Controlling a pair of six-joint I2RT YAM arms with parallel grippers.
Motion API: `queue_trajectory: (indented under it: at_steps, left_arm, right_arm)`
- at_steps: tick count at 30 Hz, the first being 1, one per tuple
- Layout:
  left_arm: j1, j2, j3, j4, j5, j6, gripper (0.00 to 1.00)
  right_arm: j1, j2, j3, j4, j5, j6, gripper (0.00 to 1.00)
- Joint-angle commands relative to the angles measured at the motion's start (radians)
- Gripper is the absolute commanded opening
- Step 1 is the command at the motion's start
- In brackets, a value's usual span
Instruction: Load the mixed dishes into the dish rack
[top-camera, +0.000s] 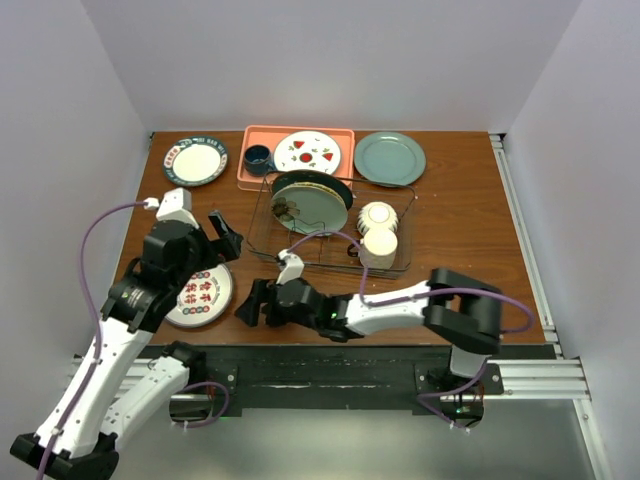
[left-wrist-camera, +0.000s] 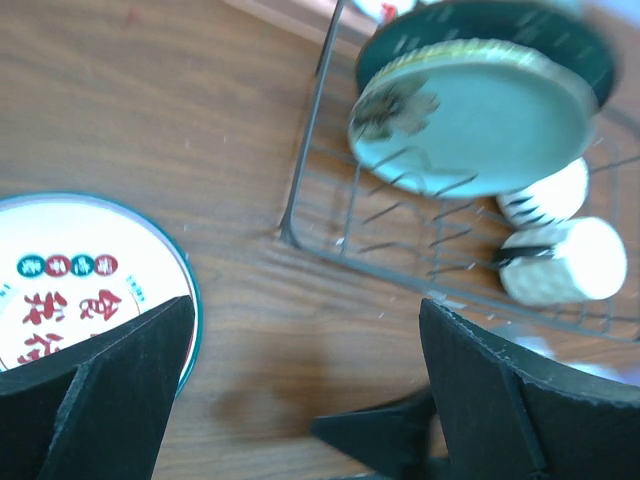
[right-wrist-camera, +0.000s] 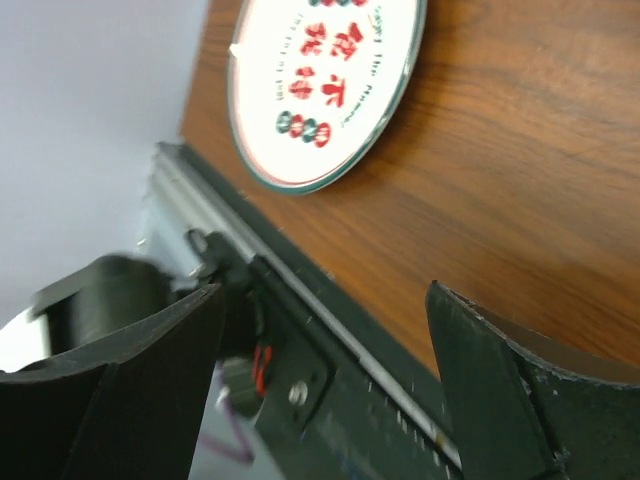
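The dark wire dish rack (top-camera: 272, 243) holds a dark teal plate (top-camera: 325, 180) and a pale green flower-marked plate (top-camera: 312, 207) on edge; a yellow rim (left-wrist-camera: 470, 45) shows between them. A cream bowl and a cream mug lie at its right end. A white plate with red and green characters and a green rim (top-camera: 200, 293) lies flat at the near left. A white dark-green-rimmed plate (top-camera: 195, 160) lies far left. My left gripper (top-camera: 226, 240) is open and empty above the table between that near plate and the rack. My right gripper (top-camera: 252, 301) is open and empty at the table's near edge, right of the character plate (right-wrist-camera: 320, 80).
A salmon-pink tray (top-camera: 252, 178) at the back holds a dark cup (top-camera: 258, 158) and a white plate with red fruit marks (top-camera: 307, 152). A plain grey-green plate (top-camera: 390, 158) lies to its right. The metal rail (right-wrist-camera: 330, 330) runs along the table's near edge.
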Motion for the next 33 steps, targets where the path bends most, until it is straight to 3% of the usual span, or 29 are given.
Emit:
queue_trajectory:
  at_steps: [1,6,9,20,24,25,30,31,32,33]
  left_arm:
    - [0.000,-0.038,0.134,-0.010,-0.053,0.017,1.00]
    - [0.000,-0.053,0.201,-0.053,-0.059,0.077,1.00]
    - [0.000,-0.055,0.243,-0.104,-0.028,0.092,1.00]
    - [0.000,-0.099,0.221,-0.145,0.059,0.121,1.00]
    - [0.000,-0.115,0.209,-0.150,0.059,0.117,1.00]
    - [0.000,-0.115,0.209,-0.151,0.059,0.115,1.00]
    - [0.000,-0.127,0.202,-0.157,0.078,0.105,1.00]
    - [0.000,-0.127,0.202,-0.160,0.077,0.105,1.00]
    - [0.000,-0.127,0.202,-0.162,0.079,0.103,1.00]
    - [0.000,-0.130,0.202,-0.165,0.079,0.102,1.00]
  right_arm:
    - [0.032,0.127,0.140,0.059,0.194,0.077,0.83]
    - [0.037,0.288,0.259,0.047,0.285,0.094,0.81]
    - [0.037,0.373,0.377,-0.044,0.339,0.120,0.80]
    - [0.040,0.543,0.606,-0.191,0.423,0.183,0.75]
    - [0.038,0.588,0.670,-0.280,0.443,0.168,0.63]
    - [0.037,0.597,0.707,-0.320,0.455,0.175,0.55]
    - [0.038,0.591,0.674,-0.387,0.487,0.229,0.37]
    - [0.038,0.582,0.657,-0.394,0.492,0.231,0.31]
    - [0.038,0.574,0.649,-0.406,0.507,0.237,0.15]
    - [0.038,0.558,0.633,-0.412,0.512,0.240,0.08]
